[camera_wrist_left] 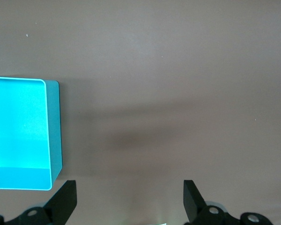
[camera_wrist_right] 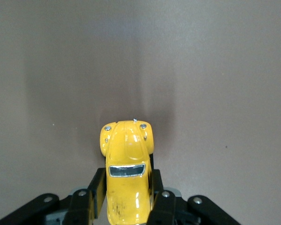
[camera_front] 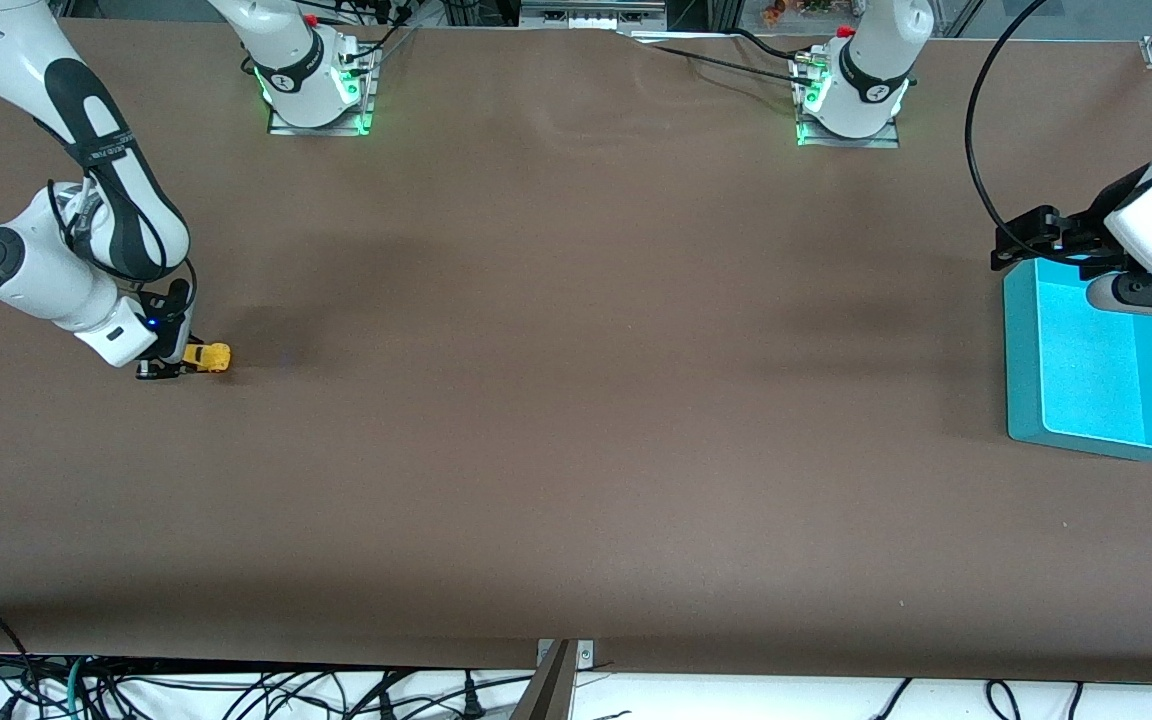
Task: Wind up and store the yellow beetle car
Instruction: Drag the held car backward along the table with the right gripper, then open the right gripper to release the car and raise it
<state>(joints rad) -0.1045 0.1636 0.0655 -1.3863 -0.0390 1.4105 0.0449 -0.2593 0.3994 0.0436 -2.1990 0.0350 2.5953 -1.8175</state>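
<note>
Car: the yellow car (camera_front: 208, 357) is sitting at the middle left of the front view, on the counter (camera_front: 576, 400) toward the right arm's end; its rear is being gripped while its rounded nose is sticking out free; in the right wrist view the car (camera_wrist_right: 126, 173) is filling the lower centre of the frame, nose pointing up the frame, windscreen showing

Right end effector: the right end effector (camera_front: 168, 362) is sitting low at the counter at the middle left of the front view; it is clamping narrowly on the car's flanks; in the right wrist view one black finger (camera_wrist_right: 97, 190) is pressing each side of the body at the bottom of the frame

Left end effector: the left end effector (camera_front: 1021, 240) is hanging at the upper right of the front view, over the bin's corner; it is standing wide and holding nothing; in the left wrist view its fingertips (camera_wrist_left: 65, 199) are showing far apart along the bottom edge, bare counter between them; this arm is waiting

Bin: a turquoise bin (camera_front: 1021, 330) is resting at the right edge of the front view, toward the left arm's end, well apart from the car; in the left wrist view the bin (camera_wrist_left: 54, 131) is lying at the middle left of the frame
</note>
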